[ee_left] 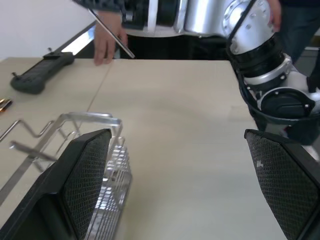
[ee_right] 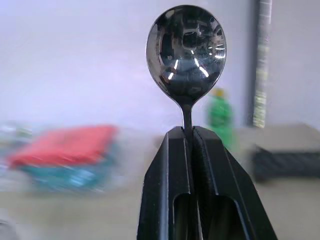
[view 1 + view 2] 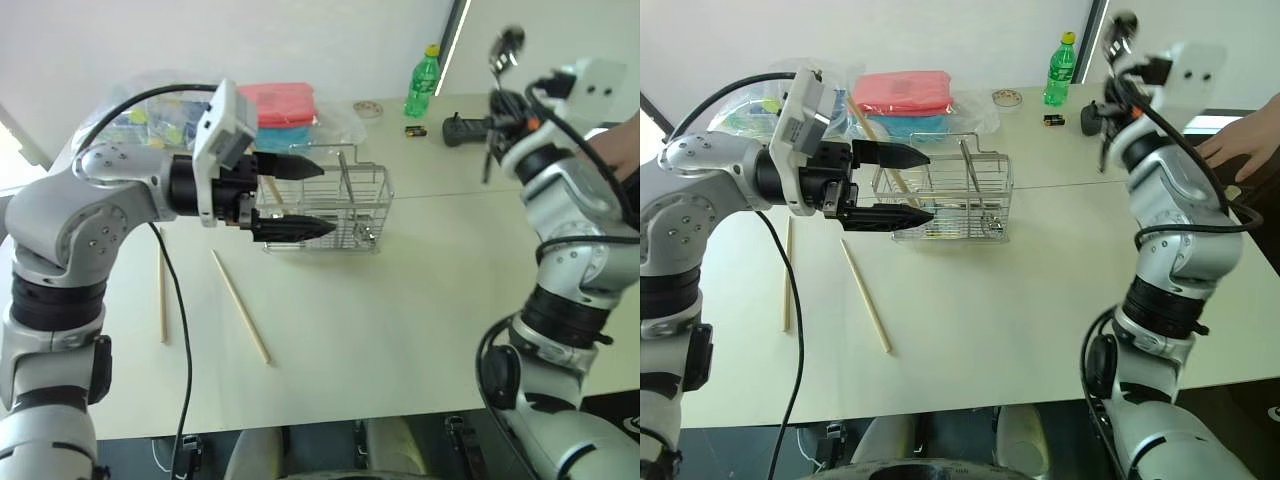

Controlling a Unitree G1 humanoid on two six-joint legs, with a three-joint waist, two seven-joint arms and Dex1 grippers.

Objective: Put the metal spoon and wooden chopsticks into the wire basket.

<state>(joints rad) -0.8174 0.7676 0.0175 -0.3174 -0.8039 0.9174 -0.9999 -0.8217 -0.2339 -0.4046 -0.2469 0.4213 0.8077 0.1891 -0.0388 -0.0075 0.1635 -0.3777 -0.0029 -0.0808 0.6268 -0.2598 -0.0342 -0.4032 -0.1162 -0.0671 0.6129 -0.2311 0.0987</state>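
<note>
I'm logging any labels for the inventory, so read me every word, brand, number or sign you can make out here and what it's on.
No text can be read in these pictures.
green bottle: it has a label, too small to read.
small dark item beside it on the table: markings too small to read.
red-lidded box: no readable print.
wire basket, metal spoon: no lettering visible.

Far edge of the pale table [image 3: 400,330]: a green plastic bottle [image 3: 422,82] with a yellow cap stands upright. Beside it lie a small round lid-like disc [image 3: 368,108] and a small dark object with yellow marking [image 3: 415,130]. A black handheld controller [image 1: 37,75] lies flat near the far right. Far left: a red-lidded plastic box [image 3: 277,105], partly under clear plastic wrapping. A person's hand [image 3: 1240,148] rests on the right edge.
</note>
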